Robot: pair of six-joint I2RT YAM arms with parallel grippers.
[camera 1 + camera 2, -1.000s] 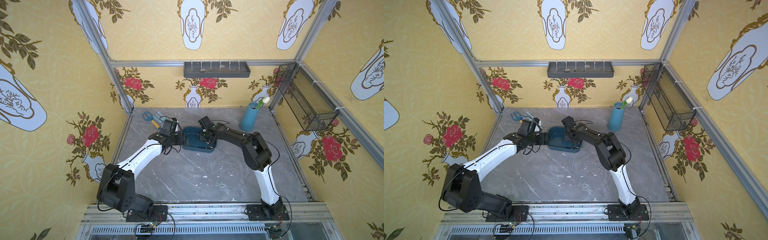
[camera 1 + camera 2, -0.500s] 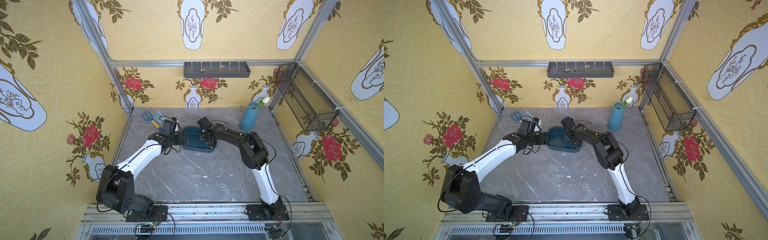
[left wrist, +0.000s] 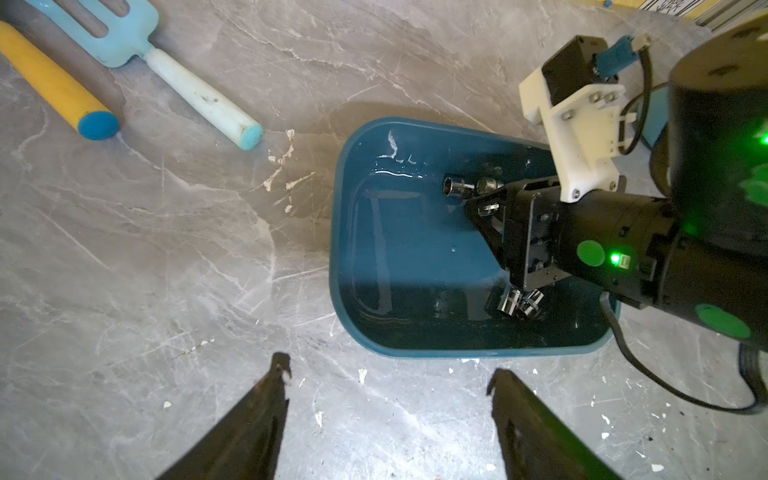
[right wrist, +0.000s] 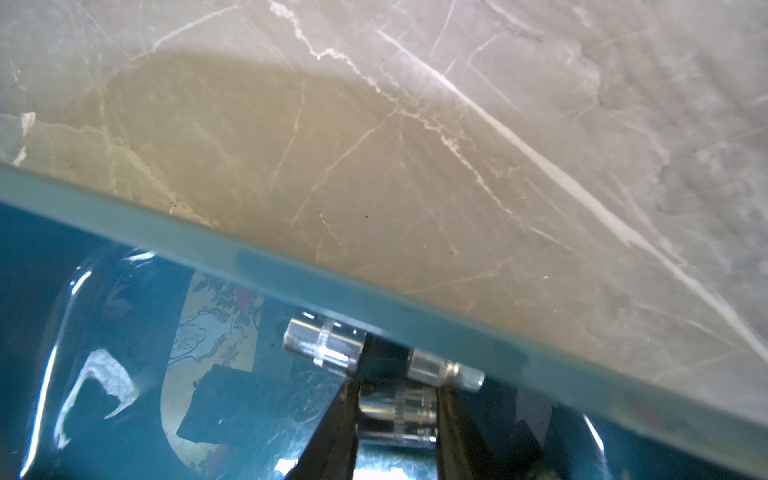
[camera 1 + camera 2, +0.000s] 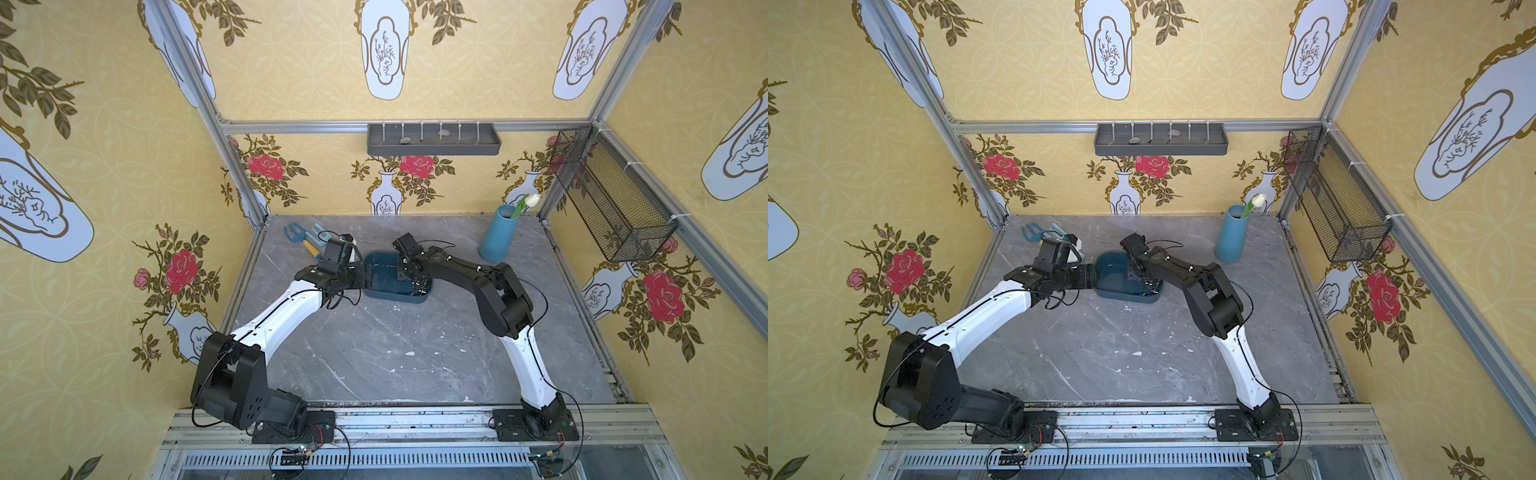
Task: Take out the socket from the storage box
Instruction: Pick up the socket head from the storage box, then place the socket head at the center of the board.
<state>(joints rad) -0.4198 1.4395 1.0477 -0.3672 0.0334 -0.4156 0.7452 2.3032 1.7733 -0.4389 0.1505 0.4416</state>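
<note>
Tabletop (image 5: pixel 374 353) of grey marble carries the storage box (image 5: pixel 390 296), with a blue vase (image 5: pixel 496 235) and garden tools (image 5: pixel 305 241) well apart from it. The left gripper (image 3: pixel 388 376) hovers wide beside the box. The right gripper (image 4: pixel 398 399), inside, pinches one socket (image 4: pixel 397 415); two more sockets (image 4: pixel 320 345) crowd the wall behind.

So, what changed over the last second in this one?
The right arm swung slightly toward the robot's left. Its right gripper, down in the storage box, is now shut on a socket; the earlier views are too small to show the jaws. The left gripper stayed open beside the box. The box shifted slightly toward the back; the garden tools and the vase did not move.
</note>
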